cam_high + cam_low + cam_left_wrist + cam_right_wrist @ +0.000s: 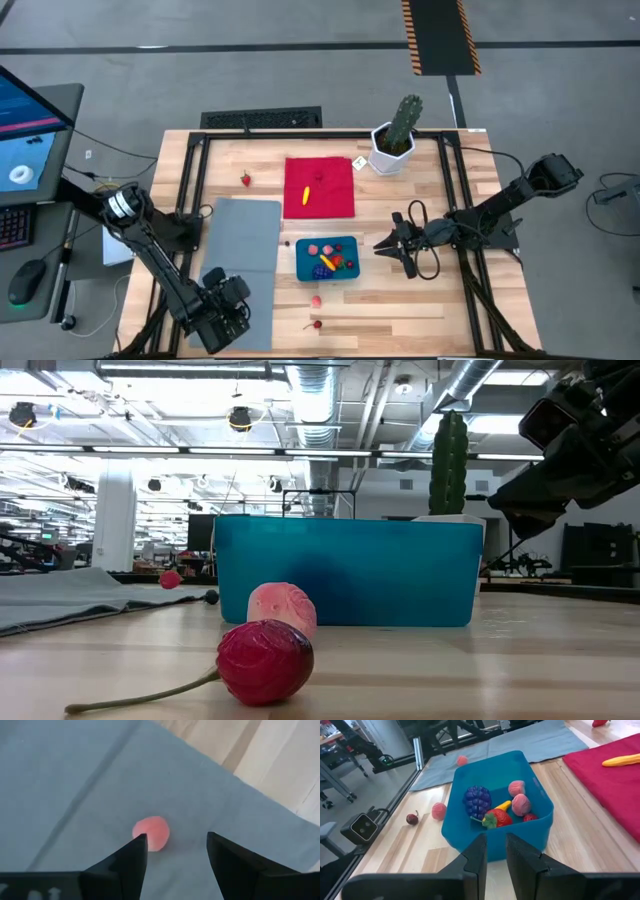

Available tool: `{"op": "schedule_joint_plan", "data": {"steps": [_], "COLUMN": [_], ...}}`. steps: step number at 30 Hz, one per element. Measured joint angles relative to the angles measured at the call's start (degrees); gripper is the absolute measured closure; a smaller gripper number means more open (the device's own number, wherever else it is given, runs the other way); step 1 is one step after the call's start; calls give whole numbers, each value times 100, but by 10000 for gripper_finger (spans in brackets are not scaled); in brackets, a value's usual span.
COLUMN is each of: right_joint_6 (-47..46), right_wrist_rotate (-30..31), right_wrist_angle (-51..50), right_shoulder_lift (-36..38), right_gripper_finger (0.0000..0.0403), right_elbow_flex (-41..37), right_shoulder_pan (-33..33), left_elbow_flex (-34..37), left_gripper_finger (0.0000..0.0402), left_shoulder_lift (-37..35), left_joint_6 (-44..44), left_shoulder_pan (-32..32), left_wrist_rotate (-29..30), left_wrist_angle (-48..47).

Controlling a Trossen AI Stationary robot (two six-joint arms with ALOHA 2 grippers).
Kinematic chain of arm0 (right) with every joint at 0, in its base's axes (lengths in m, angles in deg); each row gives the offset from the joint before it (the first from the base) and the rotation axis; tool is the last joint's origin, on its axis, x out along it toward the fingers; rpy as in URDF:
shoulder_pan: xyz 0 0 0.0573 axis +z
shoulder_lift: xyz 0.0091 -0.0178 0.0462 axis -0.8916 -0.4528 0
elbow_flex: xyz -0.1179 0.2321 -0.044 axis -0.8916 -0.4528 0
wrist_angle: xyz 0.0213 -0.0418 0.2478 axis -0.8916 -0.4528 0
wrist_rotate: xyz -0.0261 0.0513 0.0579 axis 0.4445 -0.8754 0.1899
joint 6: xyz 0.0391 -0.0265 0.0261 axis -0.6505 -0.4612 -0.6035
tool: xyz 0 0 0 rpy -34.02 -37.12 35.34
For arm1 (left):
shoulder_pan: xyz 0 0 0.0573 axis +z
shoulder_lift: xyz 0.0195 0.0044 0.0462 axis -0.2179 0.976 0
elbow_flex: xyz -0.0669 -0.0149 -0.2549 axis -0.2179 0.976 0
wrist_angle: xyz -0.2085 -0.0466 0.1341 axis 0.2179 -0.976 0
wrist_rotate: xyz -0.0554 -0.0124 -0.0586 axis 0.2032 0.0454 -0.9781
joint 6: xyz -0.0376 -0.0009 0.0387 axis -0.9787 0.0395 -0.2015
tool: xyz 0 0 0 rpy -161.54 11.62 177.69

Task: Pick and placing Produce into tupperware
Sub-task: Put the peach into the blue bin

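Observation:
My left gripper point(175, 840) hangs open over the grey mat point(245, 240) near the table's front left, pointing steeply down. A small pink piece point(151, 832) lies on the mat just past one fingertip; whether that finger touches it, I cannot tell. The teal tupperware point(327, 258) holds a dark blue-purple cluster point(477, 802), a strawberry point(497, 817), a yellow piece and two pink pieces. My right gripper point(496, 842) waits at the tupperware's right side, its fingers a narrow gap apart with nothing between them.
A pink piece point(316, 300) and a cherry point(317, 324) lie on the wood in front of the tupperware. A yellow piece point(306, 194) lies on the red cloth point(330, 187), a strawberry point(246, 180) left of it. A potted cactus point(395, 140) stands at the far right.

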Motion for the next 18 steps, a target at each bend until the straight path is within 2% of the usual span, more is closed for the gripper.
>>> {"op": "schedule_joint_plan", "data": {"steps": [6, 18], "right_joint_6": [0, 0], "right_wrist_rotate": [2, 2], "right_wrist_angle": [35, 37], "right_shoulder_lift": [0, 0], "right_gripper_finger": [310, 310], "right_elbow_flex": [0, 0], "right_shoulder_pan": [0, 0], "left_elbow_flex": [410, 435], "left_gripper_finger": [207, 207], "left_shoulder_lift": [-2, -2], "left_joint_6": [-352, -203], "left_shoulder_pan": [-11, 28], "left_wrist_rotate": [-496, -359], "left_wrist_angle": [111, 154]}}
